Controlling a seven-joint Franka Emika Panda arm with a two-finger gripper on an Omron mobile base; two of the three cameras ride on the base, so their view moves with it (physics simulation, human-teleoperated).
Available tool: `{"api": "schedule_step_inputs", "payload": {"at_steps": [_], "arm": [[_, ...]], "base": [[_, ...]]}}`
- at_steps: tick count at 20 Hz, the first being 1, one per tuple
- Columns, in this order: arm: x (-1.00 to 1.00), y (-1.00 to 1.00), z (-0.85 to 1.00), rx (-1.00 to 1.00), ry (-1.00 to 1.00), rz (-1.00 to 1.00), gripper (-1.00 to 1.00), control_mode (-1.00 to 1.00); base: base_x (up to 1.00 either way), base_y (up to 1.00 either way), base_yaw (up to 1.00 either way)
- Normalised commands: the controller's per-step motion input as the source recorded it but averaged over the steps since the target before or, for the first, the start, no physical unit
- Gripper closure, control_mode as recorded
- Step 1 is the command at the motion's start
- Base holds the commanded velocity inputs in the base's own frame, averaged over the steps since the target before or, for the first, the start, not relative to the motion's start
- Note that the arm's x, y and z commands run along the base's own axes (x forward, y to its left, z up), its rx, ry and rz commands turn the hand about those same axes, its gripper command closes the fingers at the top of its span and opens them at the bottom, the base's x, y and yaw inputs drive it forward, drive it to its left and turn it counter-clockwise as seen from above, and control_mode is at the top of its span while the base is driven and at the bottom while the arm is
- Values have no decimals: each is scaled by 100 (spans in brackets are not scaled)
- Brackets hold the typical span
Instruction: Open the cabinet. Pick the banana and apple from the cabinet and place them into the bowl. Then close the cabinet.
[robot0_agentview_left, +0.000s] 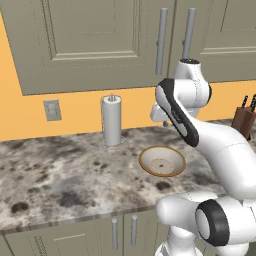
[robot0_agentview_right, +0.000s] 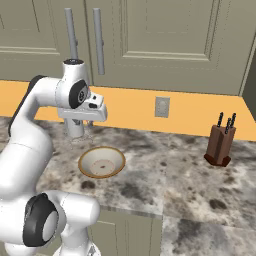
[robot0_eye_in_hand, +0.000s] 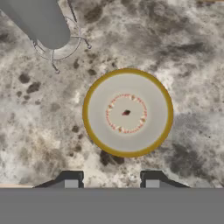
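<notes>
The bowl (robot0_eye_in_hand: 127, 112) sits on the marble worktop (robot0_agentview_left: 55, 175), cream inside with a tan rim and a small brownish ring at its centre, and it holds nothing. The cabinet (robot0_agentview_left: 100, 40) on the wall above has both doors shut, its two long silver handles (robot0_agentview_left: 161, 40) side by side at the middle, so what it holds is hidden. In the hand view the pincer (robot0_eye_in_hand: 111, 178) hangs over the worktop looking straight down, with the bowl just ahead of its two dark tips; the tips stand wide apart and nothing lies between them. A grey paper towel roll (robot0_agentview_left: 111, 120) stands upright on a wire holder behind the bowl, close to the orange wall (robot0_agentview_left: 75, 107). A grey socket plate (robot0_agentview_right: 161, 106) is set in that wall. A brown knife block (robot0_agentview_right: 220, 145) with dark handles sticking up stands on the worktop well to the right of the bowl. Low cupboard doors (robot0_agentview_left: 85, 237) with short handles run under the worktop's edge.
</notes>
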Motion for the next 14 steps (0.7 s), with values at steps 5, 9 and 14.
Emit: {"api": "schedule_step_inputs", "payload": {"at_steps": [5,9,14], "arm": [[-9,0,0,0,-2,0,-100,-100],[-71,-3,34,4,-52,0,-100,-100],[-69,0,61,0,-62,0,-100,-100]], "base": [[0,0,0],[0,0,0],[0,0,0]]}}
